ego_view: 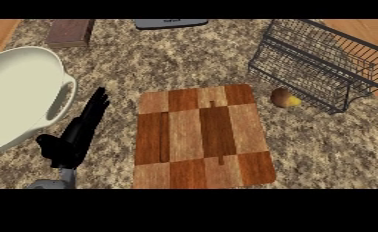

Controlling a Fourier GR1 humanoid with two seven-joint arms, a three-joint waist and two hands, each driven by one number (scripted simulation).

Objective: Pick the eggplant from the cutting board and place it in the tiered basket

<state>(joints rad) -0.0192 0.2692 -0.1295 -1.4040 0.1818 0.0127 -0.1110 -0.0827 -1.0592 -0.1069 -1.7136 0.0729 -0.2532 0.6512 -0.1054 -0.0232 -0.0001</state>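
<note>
A small rounded object (284, 97), brown with a yellow end, is seen lying on the speckled stone worktop (184, 61), just beside the upper right corner of the cutting board (203, 137) and close against the lower front edge of the tiered basket (314, 63). Whether this object is the eggplant cannot be told from its colour and shape; it is neither on the board nor inside the basket. The cutting board, a checkered pattern of light and dark wood, is laid at the middle of the view, and nothing is seen resting on it. The tiered basket, made of dark wire, is set at the upper right, tilted across that corner. At the left, the left hand (77, 133) is shown at the end of a grey forearm rising from the lower edge; its black fingers (96, 103) are held straight and pressed together, pointing up the view, and nothing is held in them. The hand lies between the board and a large cream-coloured bowl with a handle (29, 96) at the left edge. At the top, a brown block (70, 32) and a grey flat object (170, 23) are partly seen. The right hand is not shown.
</note>
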